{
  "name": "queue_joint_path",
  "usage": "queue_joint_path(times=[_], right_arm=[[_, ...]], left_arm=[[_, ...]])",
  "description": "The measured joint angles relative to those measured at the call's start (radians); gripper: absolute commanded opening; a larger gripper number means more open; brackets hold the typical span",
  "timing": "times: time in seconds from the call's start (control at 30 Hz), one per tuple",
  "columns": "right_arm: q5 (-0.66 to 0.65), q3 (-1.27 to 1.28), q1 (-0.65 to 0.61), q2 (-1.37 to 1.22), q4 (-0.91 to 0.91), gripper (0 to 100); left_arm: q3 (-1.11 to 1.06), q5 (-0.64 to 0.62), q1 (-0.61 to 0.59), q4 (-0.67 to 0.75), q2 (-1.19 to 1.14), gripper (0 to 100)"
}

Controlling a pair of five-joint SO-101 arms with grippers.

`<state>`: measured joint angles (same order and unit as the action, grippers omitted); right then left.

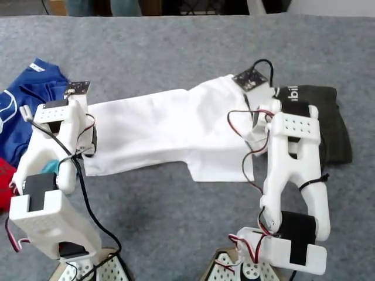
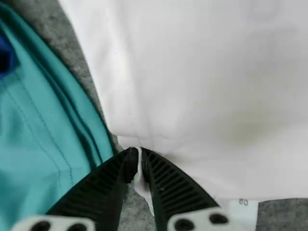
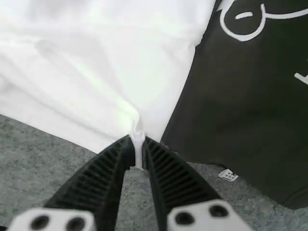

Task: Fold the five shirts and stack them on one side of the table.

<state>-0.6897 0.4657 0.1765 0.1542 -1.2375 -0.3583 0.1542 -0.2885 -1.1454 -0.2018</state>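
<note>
Shirt (image 1: 170,132), white, one edge inside closed left claw (image 2: 139,161), opposite edge inside closed right claw (image 3: 138,147)

Grey table (image 1: 176,52): white shirt (image 1: 170,129) mid, dark shirt (image 1: 331,126) touching it; blue shirt (image 1: 29,93), red shirt (image 1: 4,178) opposite end.

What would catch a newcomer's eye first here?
A white shirt lies spread across the middle of the grey table, with the left gripper and the right gripper each pinched shut on an edge. A dark shirt lies beside the right gripper, a blue shirt near the left.
</note>
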Motion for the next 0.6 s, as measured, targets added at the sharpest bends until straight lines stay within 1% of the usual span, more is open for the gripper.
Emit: queue_joint_path(times=[0.13,0.33,0.53,0.6], right_arm=[[-0.006,0.009,0.0,0.0,0.005,1.3],[-0.006,0.028,0.0,0.002,0.005,1.3],[-0.006,0.074,0.0,0.006,0.052,1.6],[-0.006,0.083,0.0,0.009,0.054,6.0]], left_arm=[[-0.009,0.002,-0.032,0.002,0.002,3],[-0.018,0.034,-0.034,-0.002,0.002,3],[-0.018,0.048,-0.035,-0.034,0.002,3],[-0.018,0.075,-0.037,-0.037,0.002,9]])
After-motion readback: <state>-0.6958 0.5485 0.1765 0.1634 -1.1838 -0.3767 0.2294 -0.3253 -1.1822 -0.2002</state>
